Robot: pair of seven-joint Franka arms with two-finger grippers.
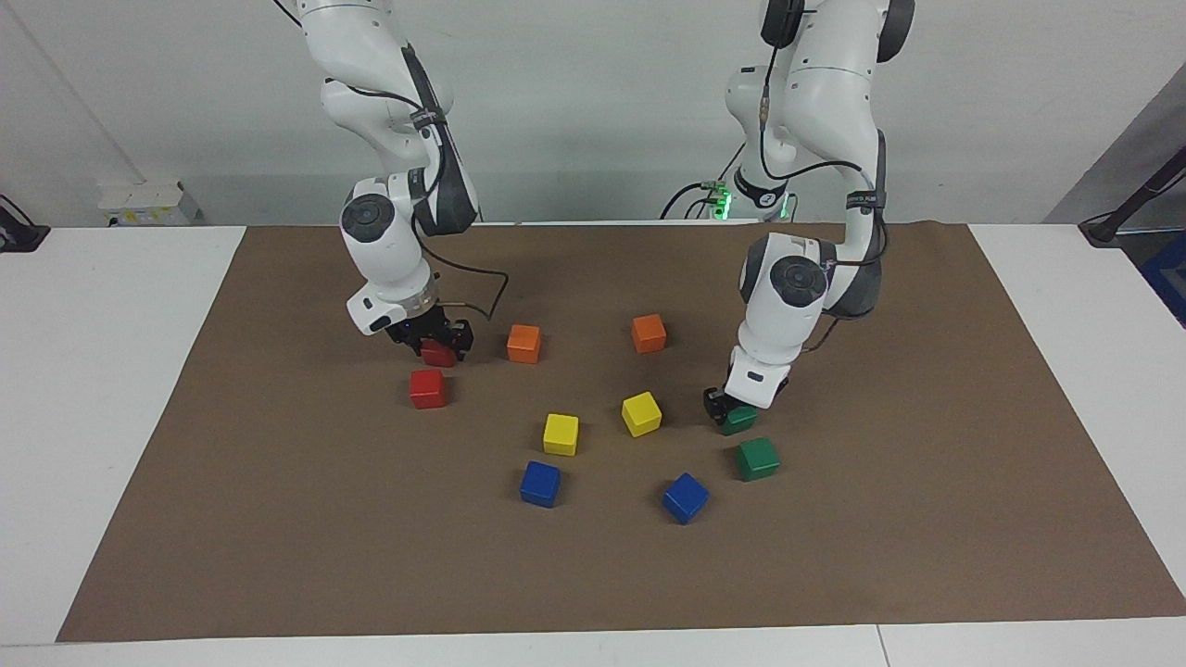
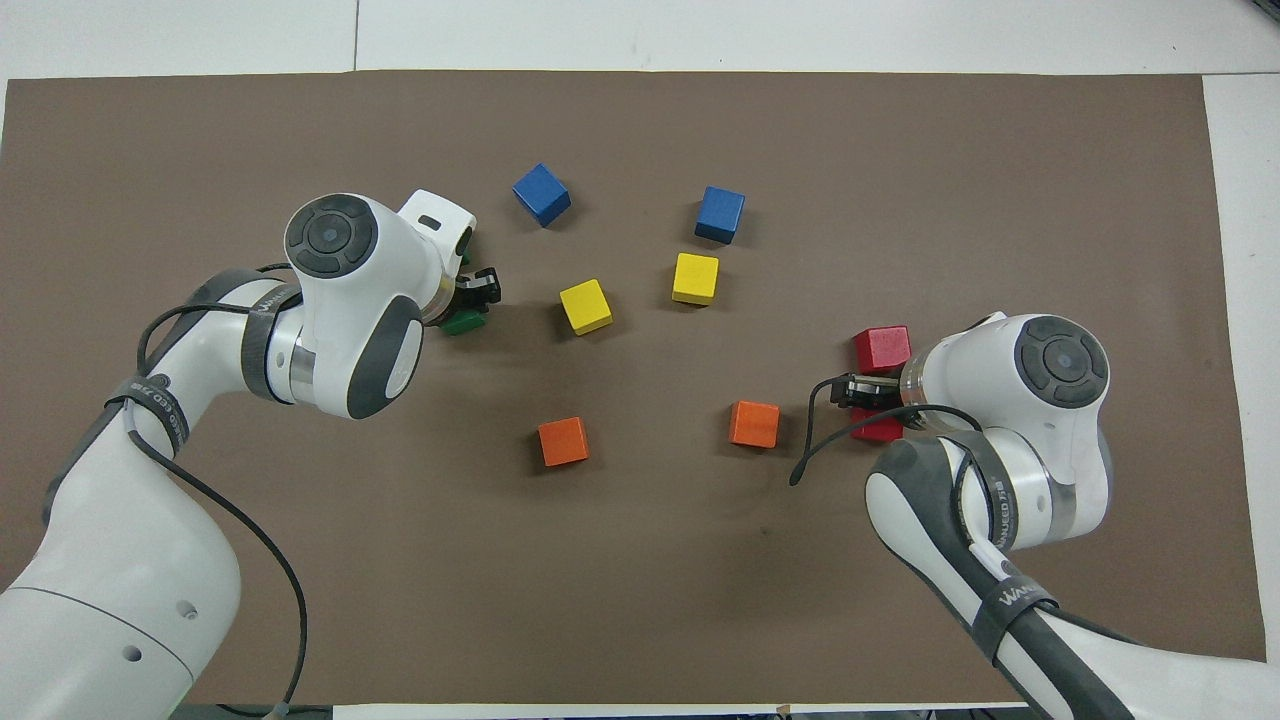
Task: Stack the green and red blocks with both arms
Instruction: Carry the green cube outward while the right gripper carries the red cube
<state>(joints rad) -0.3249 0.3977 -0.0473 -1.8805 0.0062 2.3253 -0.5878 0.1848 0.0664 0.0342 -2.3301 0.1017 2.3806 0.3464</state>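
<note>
Right tool point(image 1: 435, 337) down at the nearer red block point(image 1: 438, 354), toward the right arm's end of the desk point(image 1: 120, 389), just nearer the robots than the farther red block point(image 1: 428, 388). Left tool point(image 1: 726, 406) down likewise at the nearer green block point(image 1: 740, 421), toward the left arm's end, with the farther green block point(image 1: 757, 459) close beside. Cannot tell for either tool whether clamped on its block or merely set about it. Looks like the grasp step, with nothing stacked yet. Expect light, rigid, matte cubes (no give, little slip), so take hold across two flat opposite faces, centred and square to the sides. Beware a corner grip, likely to twist the cube and spoil a flat landing on its partner.
</note>
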